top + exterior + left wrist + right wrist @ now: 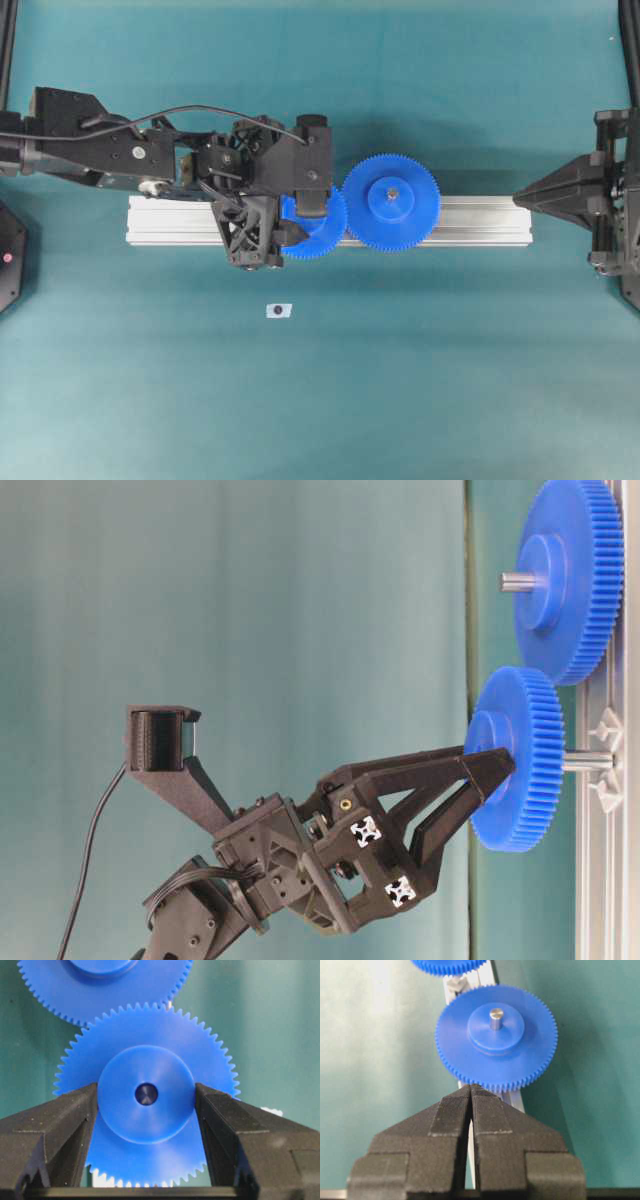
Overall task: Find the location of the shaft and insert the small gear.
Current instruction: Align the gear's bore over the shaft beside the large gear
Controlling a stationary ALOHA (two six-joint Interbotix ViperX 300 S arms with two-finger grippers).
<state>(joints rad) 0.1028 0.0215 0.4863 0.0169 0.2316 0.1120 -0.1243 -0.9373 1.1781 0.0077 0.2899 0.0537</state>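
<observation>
The left claw [300, 222] sits over the grooved silver metal rail [180, 222], its two black plastic fingers [65, 1125] partway apart and pressed against the round raised hub of the small gear [318, 232]. In the left wrist view each flat finger face meets one side of that smooth hub, with the dark centre hole between them. The small gear is a bright blue plastic wheel with fine pointed teeth all round. The side view shows a grey metal pin [588, 762] running from the small gear's back face to the rail, so the wheel sits on that pin above the rail, not yet down against it.

On the green mat in front of the rail lies a tiny clear piece with a dark dot [278, 310], too small to tell more.

Just right of the small gear, teeth touching, is the large gear [391, 201], also blue, with a grey pin tip through its hub.

At the far right the right claw [520, 197] hangs off the rail's end, its ribbed black fingers [451, 1110] pressed together, holding nothing.
</observation>
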